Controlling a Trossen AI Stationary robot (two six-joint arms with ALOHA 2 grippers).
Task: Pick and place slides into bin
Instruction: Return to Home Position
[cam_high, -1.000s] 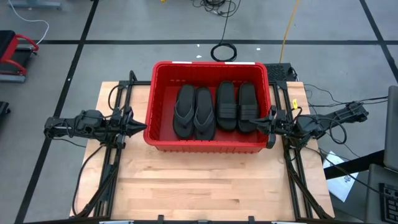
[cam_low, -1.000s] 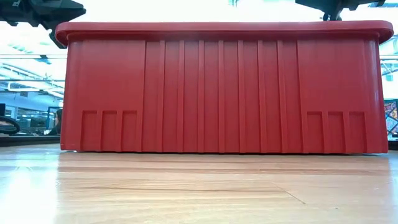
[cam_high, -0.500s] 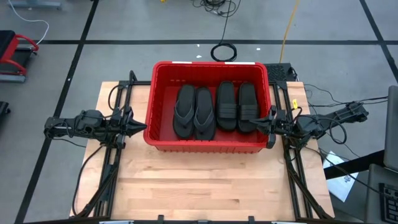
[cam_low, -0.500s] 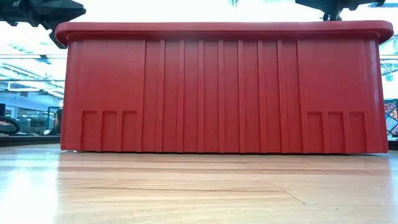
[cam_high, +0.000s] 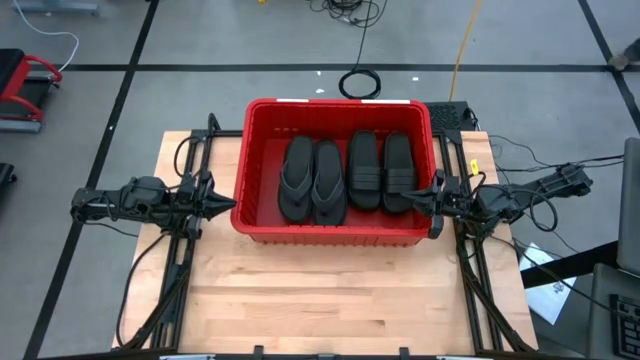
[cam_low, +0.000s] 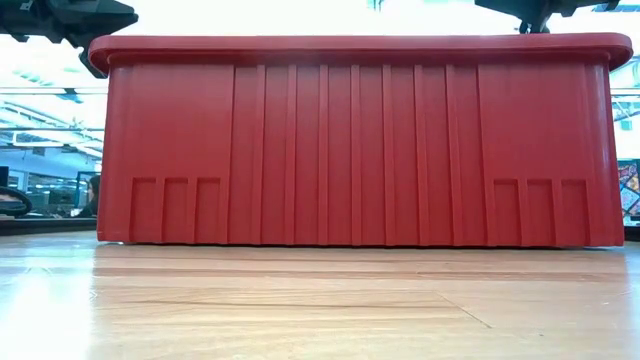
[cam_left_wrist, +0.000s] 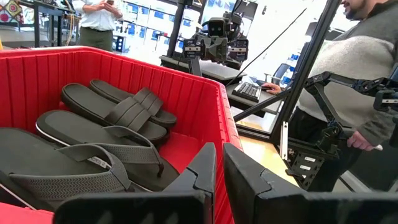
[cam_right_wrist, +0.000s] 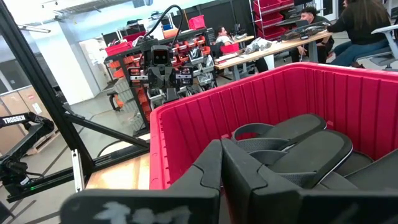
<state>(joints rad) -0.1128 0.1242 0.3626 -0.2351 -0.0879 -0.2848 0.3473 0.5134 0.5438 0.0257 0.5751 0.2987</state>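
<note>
Since nothing has stirred over the last second, I read my left gripper (cam_high: 228, 207) and right gripper (cam_high: 425, 200), both pinched closed and empty, as parked, the left just beside one short end of the bin and the right reaching in over the other. Four slides (cam_high: 365, 170) show side by side inside it, I see none on the table (cam_high: 330, 290), and nothing blocks either arm's retreat.

Looking past my right gripper (cam_right_wrist: 219, 146), I'm reading just one word: "TROSSEN", in white capitals, running along a dark arm link (cam_right_wrist: 18, 124) off to the side in the room. A small yellow tag (cam_high: 473, 166) is sitting by the right edge of the table (cam_high: 300, 300), and a white sheet (cam_high: 548, 290) is lying on the floor beside it. Any print on those two is too small to read.
</note>
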